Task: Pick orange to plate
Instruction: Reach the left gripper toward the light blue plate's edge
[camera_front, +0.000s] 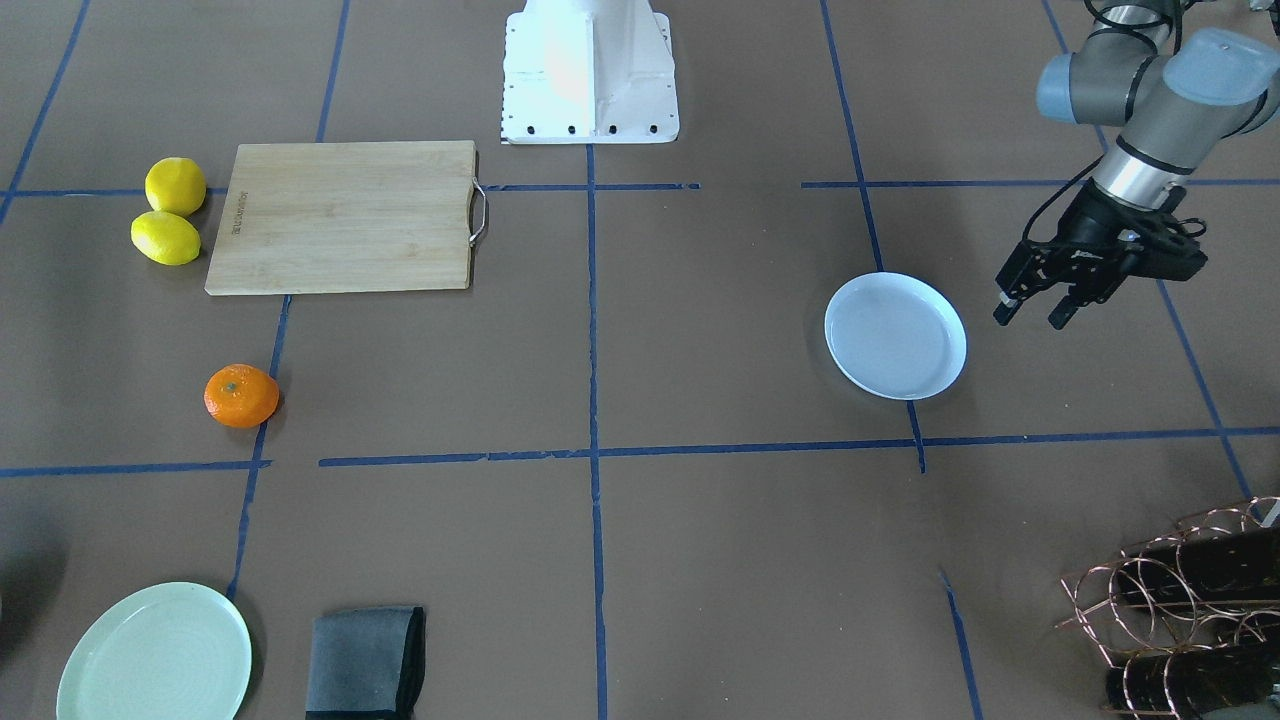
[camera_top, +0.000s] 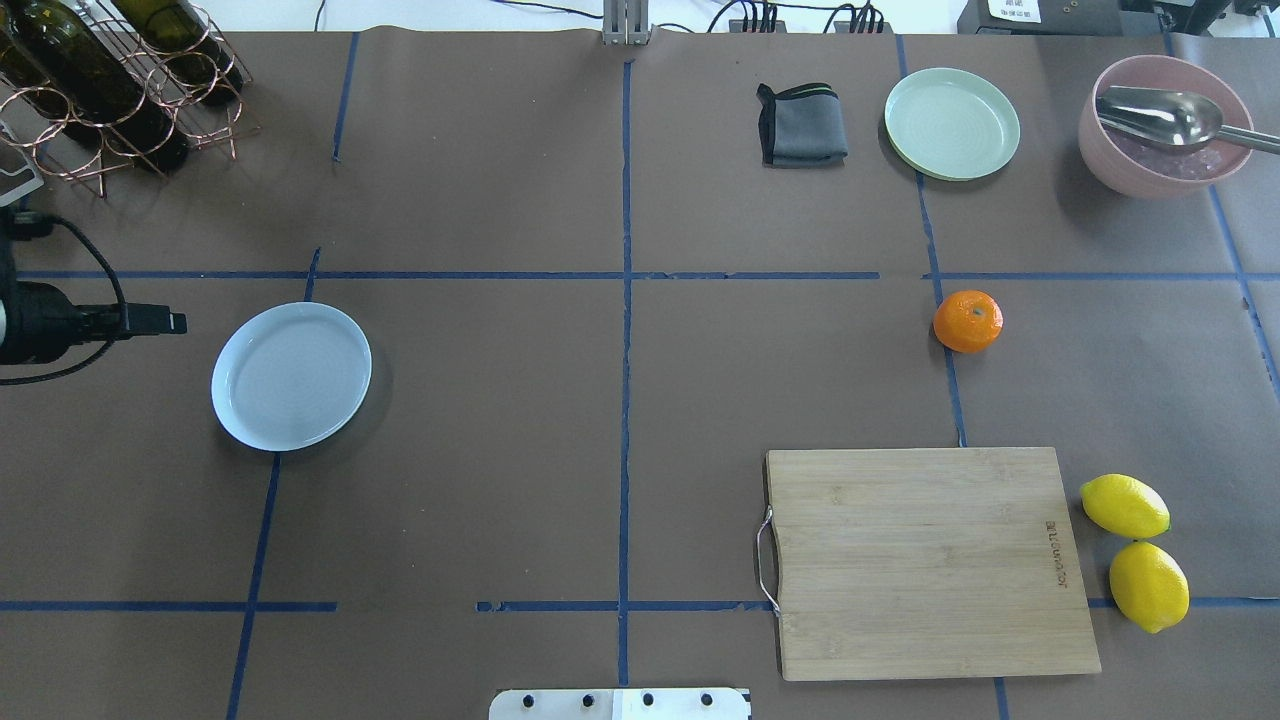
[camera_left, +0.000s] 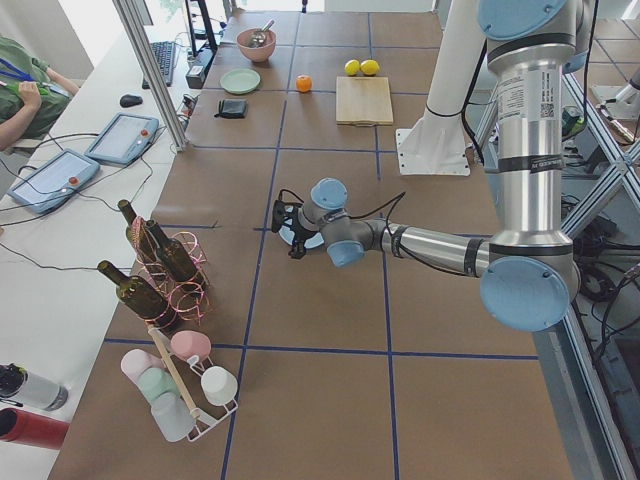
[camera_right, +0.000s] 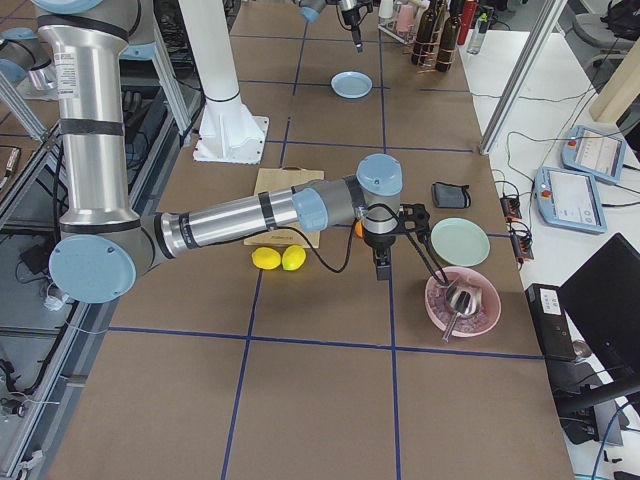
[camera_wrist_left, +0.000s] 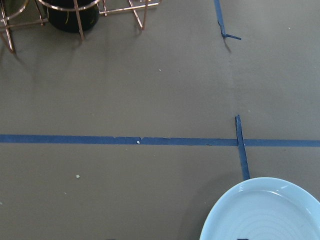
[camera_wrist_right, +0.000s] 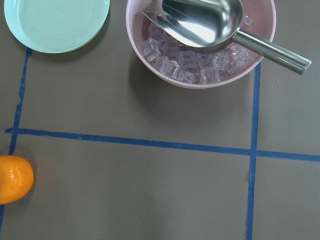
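Observation:
The orange (camera_top: 968, 321) lies on the brown table on the right side, on a blue tape line just beyond the cutting board; it also shows in the front view (camera_front: 241, 396) and at the left edge of the right wrist view (camera_wrist_right: 14, 178). The white-bluish plate (camera_top: 291, 375) sits empty on the left side (camera_front: 895, 336). My left gripper (camera_front: 1033, 315) hovers beside the plate's outer edge, open and holding nothing. My right gripper (camera_right: 380, 262) hangs above the table between the orange and a pink bowl; it is open.
A wooden cutting board (camera_top: 930, 560) lies near the robot, with two lemons (camera_top: 1135, 545) beside it. At the far right stand a green plate (camera_top: 952, 123), a folded grey cloth (camera_top: 801, 125) and a pink bowl (camera_top: 1165, 125) of ice with a metal scoop. A copper wine rack (camera_top: 110, 80) holds bottles far left.

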